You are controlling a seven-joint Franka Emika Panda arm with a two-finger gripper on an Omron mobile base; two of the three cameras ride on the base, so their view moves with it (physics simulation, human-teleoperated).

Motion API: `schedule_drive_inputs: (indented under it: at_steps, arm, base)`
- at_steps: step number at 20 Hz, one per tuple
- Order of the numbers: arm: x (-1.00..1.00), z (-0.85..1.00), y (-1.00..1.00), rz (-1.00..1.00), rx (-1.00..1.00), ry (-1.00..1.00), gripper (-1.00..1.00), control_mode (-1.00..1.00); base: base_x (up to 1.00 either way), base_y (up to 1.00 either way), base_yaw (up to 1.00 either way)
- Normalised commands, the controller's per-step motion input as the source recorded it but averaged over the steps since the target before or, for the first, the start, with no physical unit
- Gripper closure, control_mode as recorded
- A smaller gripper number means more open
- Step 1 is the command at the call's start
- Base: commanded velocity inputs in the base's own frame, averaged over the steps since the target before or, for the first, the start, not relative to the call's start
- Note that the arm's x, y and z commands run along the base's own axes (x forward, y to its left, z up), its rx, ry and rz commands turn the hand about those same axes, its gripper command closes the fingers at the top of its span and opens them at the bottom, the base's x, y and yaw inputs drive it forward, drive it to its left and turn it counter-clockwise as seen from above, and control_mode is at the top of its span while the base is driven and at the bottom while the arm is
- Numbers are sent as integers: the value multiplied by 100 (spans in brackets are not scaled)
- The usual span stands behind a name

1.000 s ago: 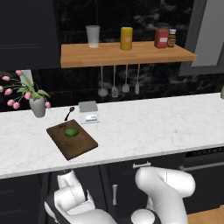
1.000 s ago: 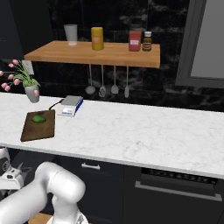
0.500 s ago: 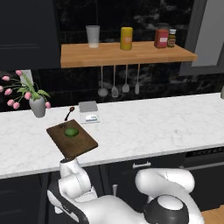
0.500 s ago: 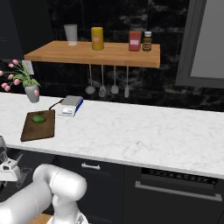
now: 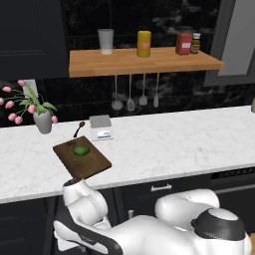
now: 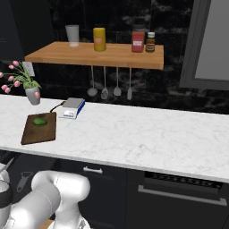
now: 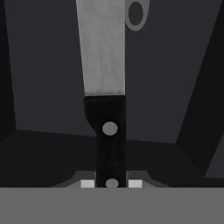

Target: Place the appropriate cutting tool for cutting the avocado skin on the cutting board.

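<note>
One long white marble counter (image 5: 174,144) carries everything the task needs bar the tool itself. Near its left end lies the cutting board (image 5: 92,162), flat and close to the front edge in the left base view, with the avocado (image 5: 80,150) resting on its rear half. A kitchen scale (image 5: 101,127) stands just behind the board, a small spoon (image 5: 78,129) beside that, and a vase of pink flowers (image 5: 42,119) further left.

The knife (image 7: 107,113) is not yet on the board. In the hand view it points away from the camera, black handle low between the finger tips, silvery blade running up into a dark enclosed space that appears to be a drawer or cabinet below counter level, though the surroundings are too dim to confirm. The gripper (image 7: 111,183) looks closed on the handle.

Remaining work: lift the knife clear, raise it above the counter lip, set it down on the board's bare front portion. Room there is adequate; the avocado and the board's edge are the limits.
</note>
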Motion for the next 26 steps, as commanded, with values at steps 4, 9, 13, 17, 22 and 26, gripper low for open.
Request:
schedule_drive_inputs:
  at_steps: [4, 9, 13, 17, 22, 26]
  arm:
    - [-50, 60, 0, 0, 0, 0, 100, -100]
    - [0, 94, 0, 0, 0, 0, 100, -100]
    - [33, 86, 0, -3, 0, 0, 100, -100]
    - [52, 70, 9, -5, 0, 0, 100, -100]
    - [76, 38, 31, -10, 0, 5, 100, -100]
    - [88, 9, 52, -14, 0, 3, 100, -100]
  base:
    - [0, 0, 0]
    - [0, 0, 0]
    - [0, 0, 0]
    - [0, 0, 0]
    - [0, 0, 0]
    - [0, 0, 0]
